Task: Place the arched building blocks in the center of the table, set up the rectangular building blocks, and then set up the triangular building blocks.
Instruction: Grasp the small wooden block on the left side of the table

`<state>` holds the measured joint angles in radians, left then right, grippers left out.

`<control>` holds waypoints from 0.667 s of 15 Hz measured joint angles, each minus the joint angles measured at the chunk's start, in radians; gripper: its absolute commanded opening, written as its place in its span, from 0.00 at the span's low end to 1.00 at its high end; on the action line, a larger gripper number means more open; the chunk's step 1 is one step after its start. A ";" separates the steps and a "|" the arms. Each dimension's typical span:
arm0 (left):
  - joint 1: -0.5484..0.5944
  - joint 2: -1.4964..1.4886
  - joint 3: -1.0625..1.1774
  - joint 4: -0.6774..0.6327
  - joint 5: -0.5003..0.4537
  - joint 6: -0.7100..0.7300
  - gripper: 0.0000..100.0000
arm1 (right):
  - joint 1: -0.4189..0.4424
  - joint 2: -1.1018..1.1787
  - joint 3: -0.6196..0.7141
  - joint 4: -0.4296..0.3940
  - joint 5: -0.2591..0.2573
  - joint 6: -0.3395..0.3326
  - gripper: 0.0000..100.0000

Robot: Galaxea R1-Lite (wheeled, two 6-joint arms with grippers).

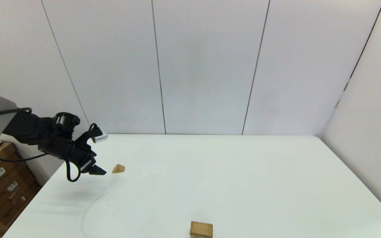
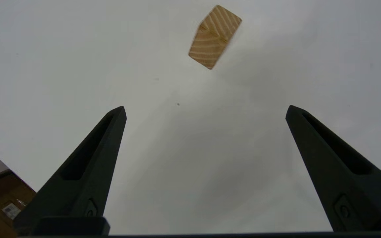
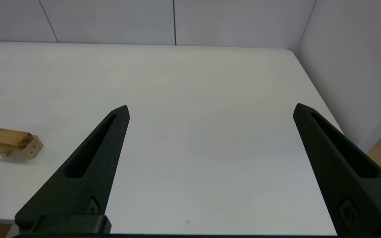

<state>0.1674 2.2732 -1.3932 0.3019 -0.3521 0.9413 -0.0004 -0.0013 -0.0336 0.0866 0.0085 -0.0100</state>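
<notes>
At the far left of the surface (image 1: 243,172), the left claw (image 1: 98,171) hangs just above it with its fingers spread wide and nothing between them. The triangular block (image 1: 118,169) lies just beyond the fingertips, apart from them, near the left edge.

In the left wrist view the wedge (image 2: 214,36) sits askew to the line between the two fingers, with its ridge running diagonally. That skew looks like the main risk: if the claw closes without first turning to match, the pads would meet sloped faces or a corner, and the small block could squirt out or spin away. So close to the edge, a nudge might even send it off the surface.

Further right, at the near middle, the rectangular block (image 1: 201,228) rests flat on top of the arched block (image 3: 31,147), as the right wrist view shows. This stack appears done but loose. Setting the wedge on top calls for a gentle, level release; a hard or off-centre touch could slide the slab off.

At the right, the right claw (image 3: 210,109) is parked well above the near edge, open and empty.
</notes>
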 measured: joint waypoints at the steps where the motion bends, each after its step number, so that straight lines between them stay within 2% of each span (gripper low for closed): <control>1: -0.003 0.004 -0.012 0.020 0.000 0.013 1.00 | 0.000 0.000 0.000 0.000 0.000 0.000 1.00; 6: -0.037 0.022 -0.040 0.046 -0.006 0.090 1.00 | 0.000 0.000 0.000 0.000 0.000 0.000 1.00; 10: -0.087 0.038 -0.037 0.064 -0.049 0.108 1.00 | 0.000 0.000 0.000 0.000 0.000 0.000 1.00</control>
<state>0.0809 2.3111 -1.4298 0.3660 -0.4006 1.0491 0.0000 -0.0013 -0.0336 0.0870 0.0089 -0.0104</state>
